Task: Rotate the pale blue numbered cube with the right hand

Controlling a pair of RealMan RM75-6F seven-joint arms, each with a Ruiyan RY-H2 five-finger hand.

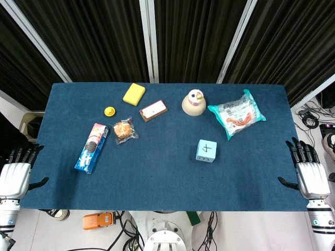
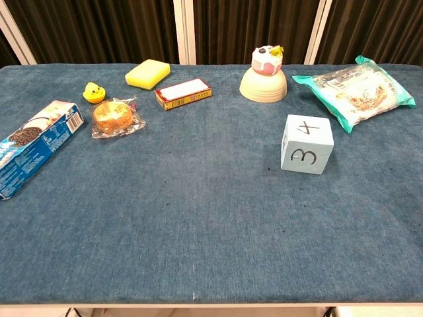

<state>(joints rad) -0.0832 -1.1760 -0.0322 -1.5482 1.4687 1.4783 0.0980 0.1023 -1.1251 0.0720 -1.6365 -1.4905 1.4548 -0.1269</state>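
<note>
On the blue table (image 1: 157, 178), right of centre and toward the near side, we see the pale blue numbered cube (image 1: 206, 150) standing alone, a 4 on top and a 3 on its near face. Our right hand (image 1: 309, 175) hangs off the table's right edge, fingers spread and holding nothing, well apart from the cube. Our left hand (image 1: 15, 175) mirrors it at the left edge, fingers apart too.

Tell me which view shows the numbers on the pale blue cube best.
Chest view: the pale blue cube sits close, showing 3 in front and 4 on top. The head view shows it smaller, with only the top 4 readable.
</note>
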